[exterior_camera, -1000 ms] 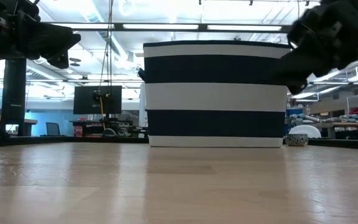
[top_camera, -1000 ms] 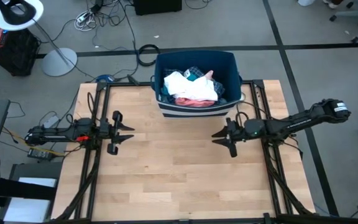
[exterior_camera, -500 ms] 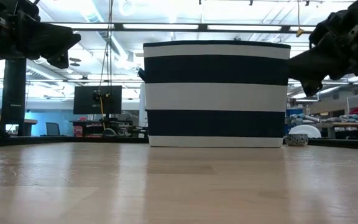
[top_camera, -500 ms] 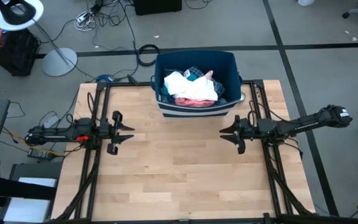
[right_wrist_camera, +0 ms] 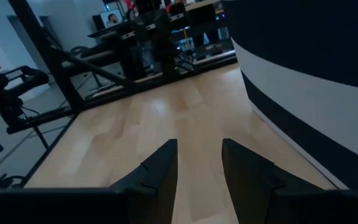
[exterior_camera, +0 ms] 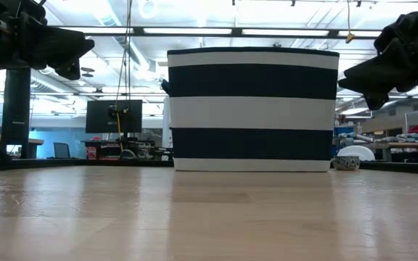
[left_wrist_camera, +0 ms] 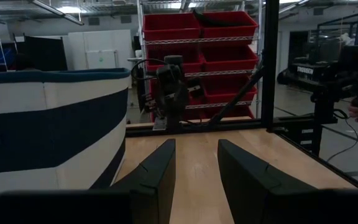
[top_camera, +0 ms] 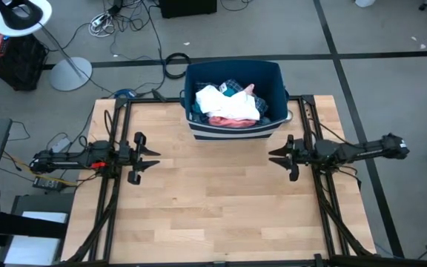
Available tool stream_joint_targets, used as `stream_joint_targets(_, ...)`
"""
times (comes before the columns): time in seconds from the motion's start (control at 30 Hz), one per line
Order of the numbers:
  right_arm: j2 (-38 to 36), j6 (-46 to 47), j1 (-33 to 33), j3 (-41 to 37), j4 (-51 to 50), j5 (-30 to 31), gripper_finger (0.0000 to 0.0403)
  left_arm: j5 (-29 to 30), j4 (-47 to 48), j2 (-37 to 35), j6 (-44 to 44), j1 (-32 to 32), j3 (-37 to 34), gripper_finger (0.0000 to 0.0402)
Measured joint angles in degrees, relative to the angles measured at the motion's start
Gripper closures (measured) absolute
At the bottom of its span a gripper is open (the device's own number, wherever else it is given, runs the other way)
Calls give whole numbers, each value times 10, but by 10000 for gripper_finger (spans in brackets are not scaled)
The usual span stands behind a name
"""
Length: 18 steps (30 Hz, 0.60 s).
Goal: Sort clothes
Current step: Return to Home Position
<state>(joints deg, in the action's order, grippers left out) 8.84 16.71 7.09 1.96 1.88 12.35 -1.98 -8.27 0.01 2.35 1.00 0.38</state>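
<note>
I'm seeing the clothes (top_camera: 227,106) lying heaped inside the bin (top_camera: 233,65), which is standing at the worktop's (top_camera: 213,215) back edge. A white piece (top_camera: 212,99) is lying on top, a salmon pink piece (top_camera: 232,119) is showing beneath it, and a plaid piece (top_camera: 229,86) is peeking out behind. The left gripper (top_camera: 154,158) is hovering over the worktop's left side, fingers spread and empty. The right gripper (top_camera: 275,156) is hovering over the right side, near the bin's front corner, fingers likewise spread and empty.

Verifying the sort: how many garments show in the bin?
4: white garment on top, salmon pink along its near edge, plaid shirt behind, blue fabric at right. More may lie buried.
</note>
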Motion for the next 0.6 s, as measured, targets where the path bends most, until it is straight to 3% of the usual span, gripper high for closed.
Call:
stream_joint_targets(0.23,-86,-29,0,1,-32,-1,275,0,0,0,0,0,0,276)
stream_joint_targets(0.6,-87,-49,0,1,-39,-37,275,0,0,0,0,0,0,276)
